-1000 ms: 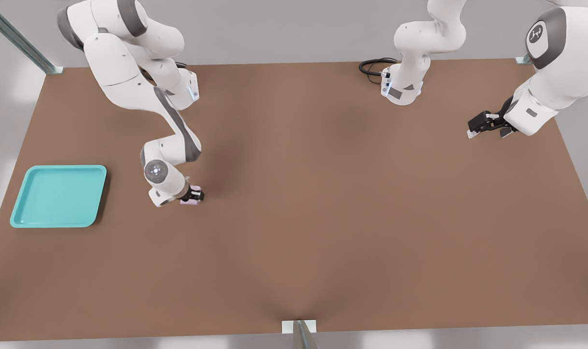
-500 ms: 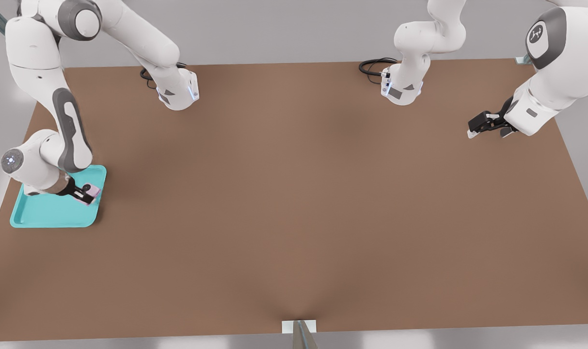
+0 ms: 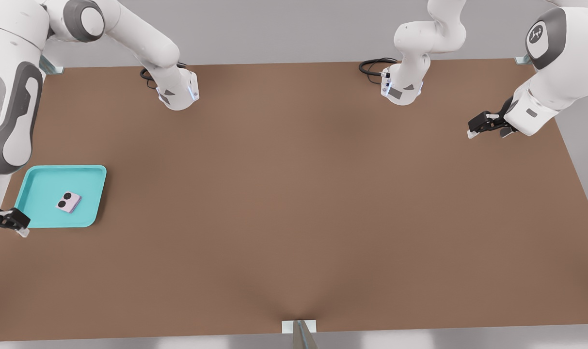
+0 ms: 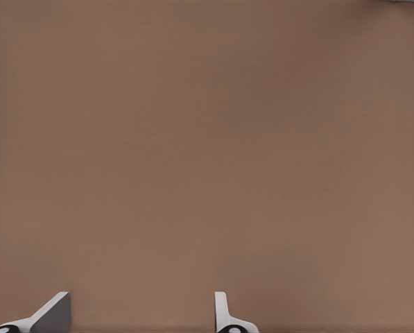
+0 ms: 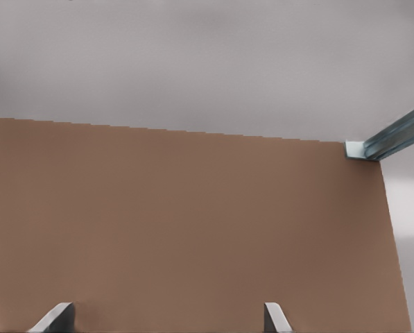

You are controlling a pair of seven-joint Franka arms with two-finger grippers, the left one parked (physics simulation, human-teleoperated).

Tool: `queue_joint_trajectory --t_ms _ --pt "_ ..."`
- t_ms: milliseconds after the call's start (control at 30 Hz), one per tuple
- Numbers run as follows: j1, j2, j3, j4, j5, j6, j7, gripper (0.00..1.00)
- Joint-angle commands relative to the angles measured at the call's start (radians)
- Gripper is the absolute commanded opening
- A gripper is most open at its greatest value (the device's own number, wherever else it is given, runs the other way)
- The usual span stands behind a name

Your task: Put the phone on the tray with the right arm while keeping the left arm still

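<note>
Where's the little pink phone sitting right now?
In the front view the small pale pink-lilac phone lies lens-up inside the turquoise rectangular plastic tray at the table's left side, free of the working arm's open claw beside the tray.

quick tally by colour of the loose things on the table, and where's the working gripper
turquoise: 1, the tray
pink-lilac: 1, the phone, lying in the tray
total: 2
gripper: open, off the tray's corner at the front view's left edge

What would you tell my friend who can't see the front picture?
A small pink phone lies flat inside a turquoise tray on a brown table. The open gripper sits just off the tray's corner, holding nothing.
</note>
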Motion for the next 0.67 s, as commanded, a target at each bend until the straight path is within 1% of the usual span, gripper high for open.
queue_joint_trajectory --t_ms 0,33,67,100,167,267,300,367,400,633 --pt "0.030 -0.065 0.091 0.005 -0.031 -0.319 0.147 1.00" --pt "0.200 -0.179 -0.027 -0.047 -0.028 -0.356 0.303 1.00" --pt "0.565 -0.266 -0.362 -0.045 -0.007 -0.449 0.380 1.00" --pt "0.717 -0.320 -0.535 -0.059 0.097 -0.486 0.375 1.00" --pt "0.721 -0.431 -0.541 -0.229 0.107 -0.413 0.363 1.00" --pt "0.719 -0.434 -0.538 -0.230 0.107 -0.417 0.306 1.00" --pt "0.719 -0.420 -0.538 -0.217 0.104 -0.417 0.305 1.00" --pt "0.707 -0.293 -0.536 -0.053 0.105 -0.449 0.262 1.00" --pt "0.693 -0.257 -0.532 -0.018 0.107 -0.463 0.256 1.00" --pt "0.691 -0.254 -0.538 -0.018 0.107 -0.463 0.237 1.00"
